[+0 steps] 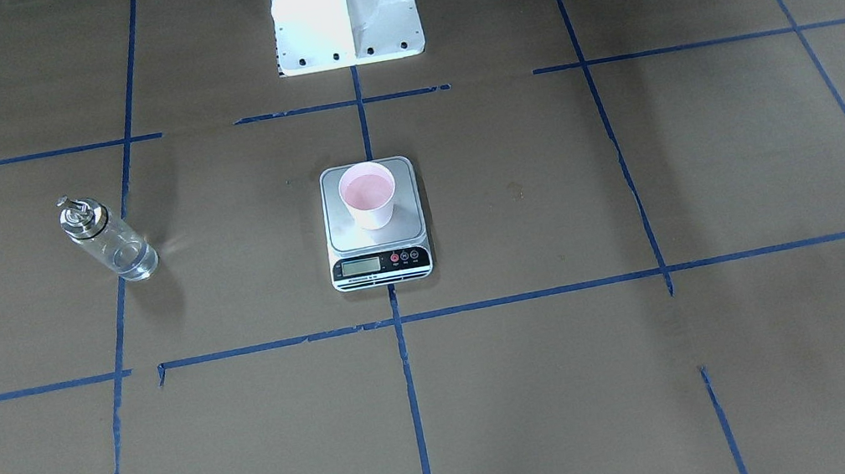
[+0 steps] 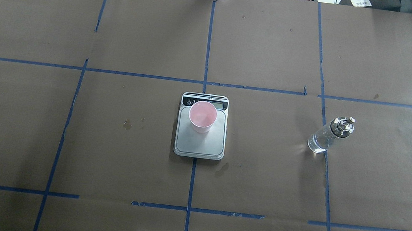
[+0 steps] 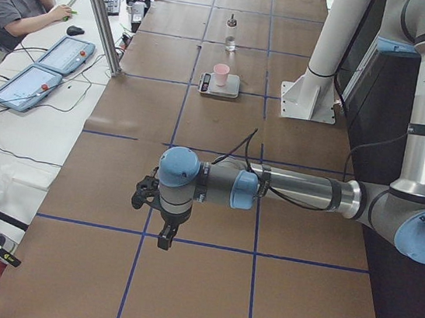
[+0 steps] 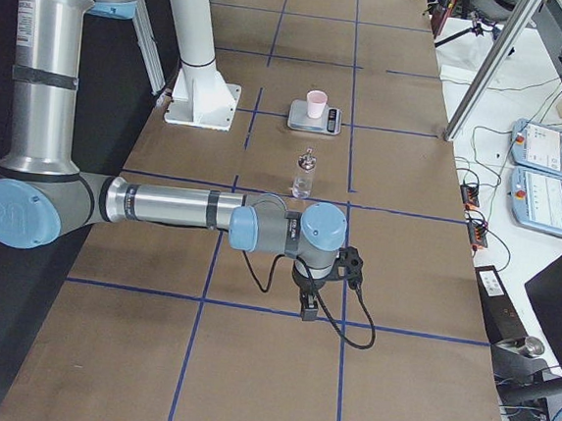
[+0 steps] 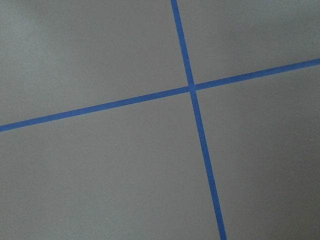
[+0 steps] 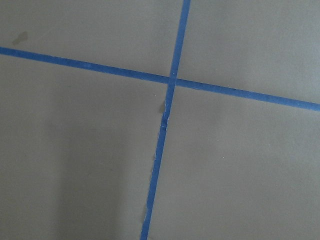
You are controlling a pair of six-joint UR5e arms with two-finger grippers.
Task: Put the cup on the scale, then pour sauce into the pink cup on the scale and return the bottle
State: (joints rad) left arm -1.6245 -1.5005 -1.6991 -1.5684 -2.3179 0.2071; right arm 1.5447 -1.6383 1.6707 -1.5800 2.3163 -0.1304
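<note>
The pink cup [image 1: 369, 194] stands upright on the steel platform of the white scale [image 1: 381, 267] at the table's middle, also seen from overhead as cup [image 2: 202, 116] on scale [image 2: 199, 147]. The clear glass bottle [image 2: 329, 135] with its silver cap stands on the paper on my right side, apart from the scale, with clear sauce [image 2: 317, 144] in its lower part. My left gripper [image 3: 163, 239] and right gripper [image 4: 308, 306] hang over bare table far from these things. They show only in the side views, so I cannot tell their state.
The robot's white base [image 1: 346, 20] stands behind the scale. Blue tape lines [image 2: 208, 46] cross the brown paper. A person [image 3: 17, 4] sits beside tablets [image 3: 39, 77] past the table's edge, near a slanted metal post [image 3: 99, 11]. Both wrist views show only paper and tape.
</note>
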